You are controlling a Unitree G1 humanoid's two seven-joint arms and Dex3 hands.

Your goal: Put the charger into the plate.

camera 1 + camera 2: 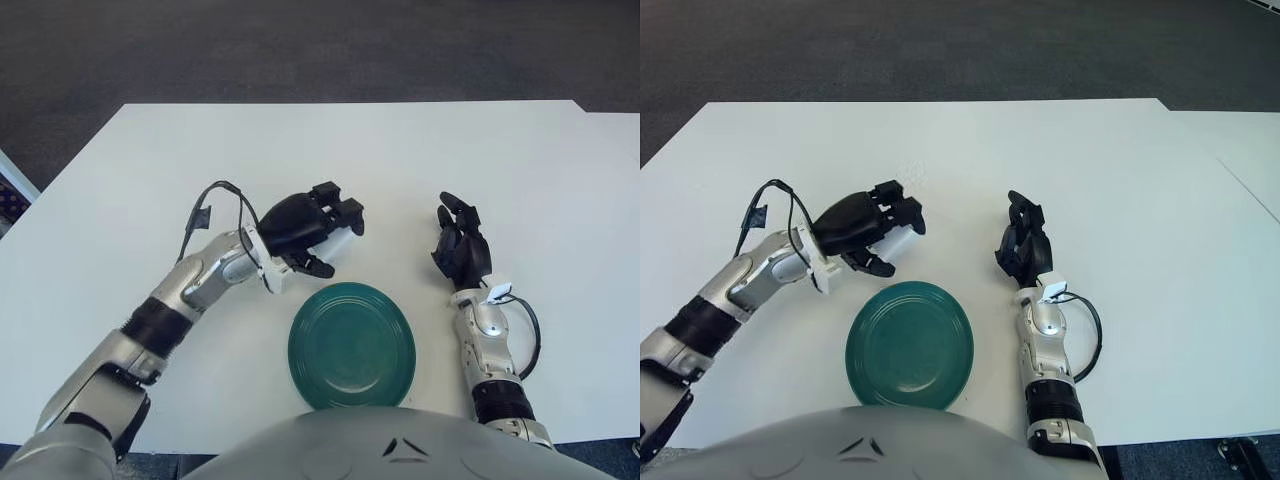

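Observation:
A white charger sits in the curled fingers of my left hand, only partly visible between them. That hand hangs just beyond the upper left rim of the round green plate, which lies flat on the white table near my body and has nothing in it. My right hand shows to the right of the plate, fingers relaxed and holding nothing.
The white table runs wide behind and to both sides, with dark carpet beyond its far edge. A black cable loops off my left wrist. My grey torso covers the near edge.

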